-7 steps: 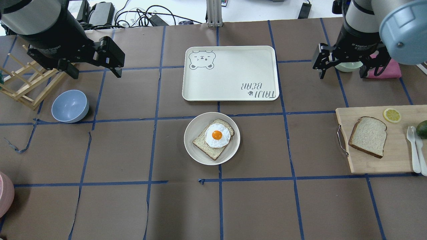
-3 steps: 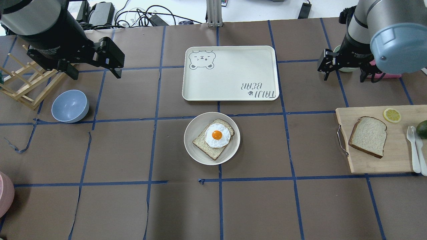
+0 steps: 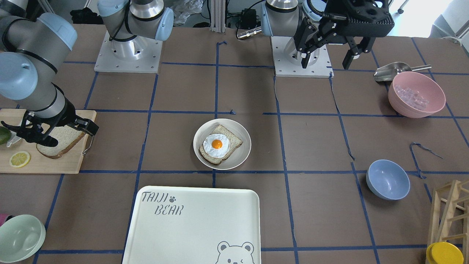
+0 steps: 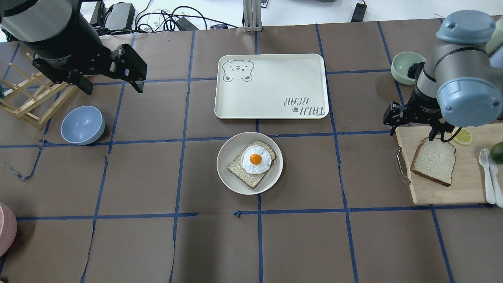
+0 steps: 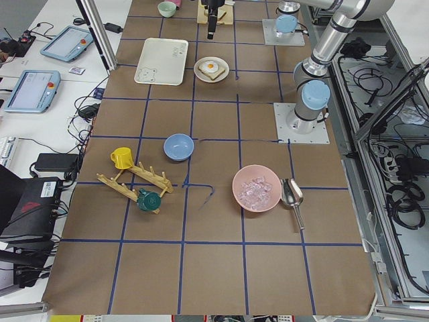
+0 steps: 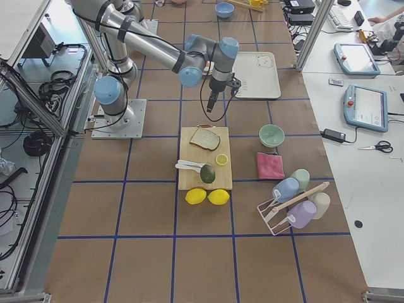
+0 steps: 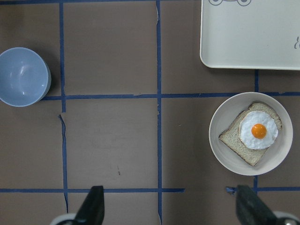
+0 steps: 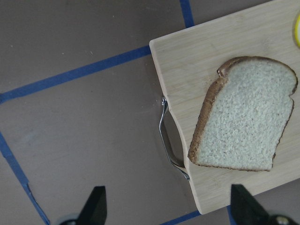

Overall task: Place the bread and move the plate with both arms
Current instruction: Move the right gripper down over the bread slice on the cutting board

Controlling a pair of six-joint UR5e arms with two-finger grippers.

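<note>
Bread (image 4: 433, 161) is lying flat on the cutting board (image 4: 432, 194). We are hovering the right claw (image 4: 412, 130) just beside it, spread wide and empty, ready to straddle it; left claw (image 4: 112, 85) is hanging wide, empty.

The brown table (image 4: 306, 243), gridded with blue tape (image 4: 259, 243), carried the plate (image 4: 230, 151) at its centre in the overhead view. From there the tray (image 4: 275, 86) lay at twelve o'clock, the cutting board (image 4: 467, 177) at three, the green bowl (image 4: 404, 67) at two, the blue bowl (image 4: 82, 125) at nine.
</note>
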